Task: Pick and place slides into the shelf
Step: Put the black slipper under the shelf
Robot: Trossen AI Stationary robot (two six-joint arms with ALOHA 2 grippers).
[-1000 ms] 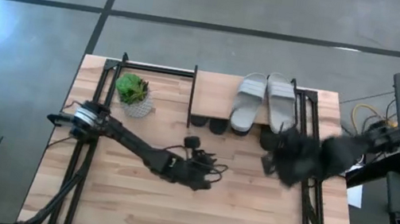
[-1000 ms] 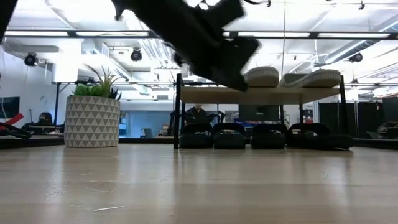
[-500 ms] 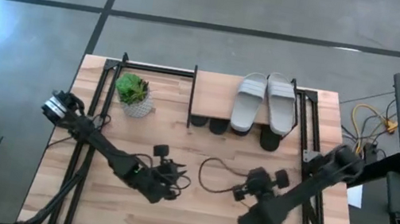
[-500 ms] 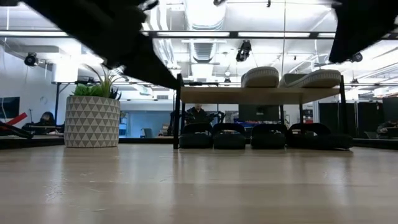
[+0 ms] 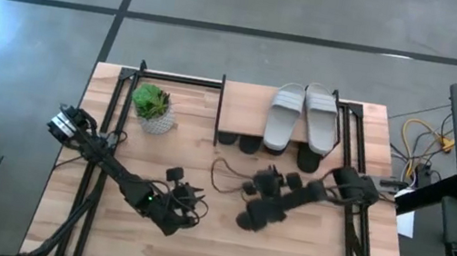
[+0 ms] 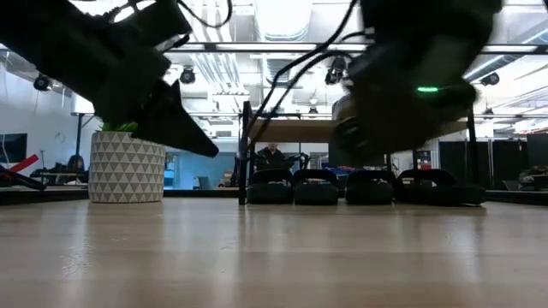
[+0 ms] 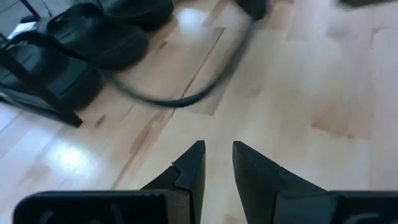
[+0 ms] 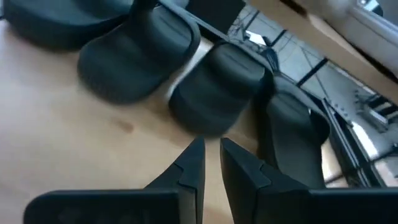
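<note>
Slides fill the shelf (image 5: 246, 103): two grey slides (image 5: 302, 117) on top, four black slides (image 6: 360, 186) underneath; your right claw (image 8: 210, 167), nearly clenched and empty, has swung back before them; left claw (image 7: 217, 168) likewise empty; placing looks finished.

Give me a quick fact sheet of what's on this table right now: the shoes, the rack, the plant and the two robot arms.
grey slides: two light grey slides lying side by side on top of the shelf
black slides: four black slides in a row under the shelf's plank
plant: small potted plant beside the shelf
left pincer: left pincer over bare tabletop, fingers nearly together, holding nothing
right pincer: right pincer in front of the black slides, fingers nearly together, holding nothing
loose on table: no slides outside the shelf
</note>
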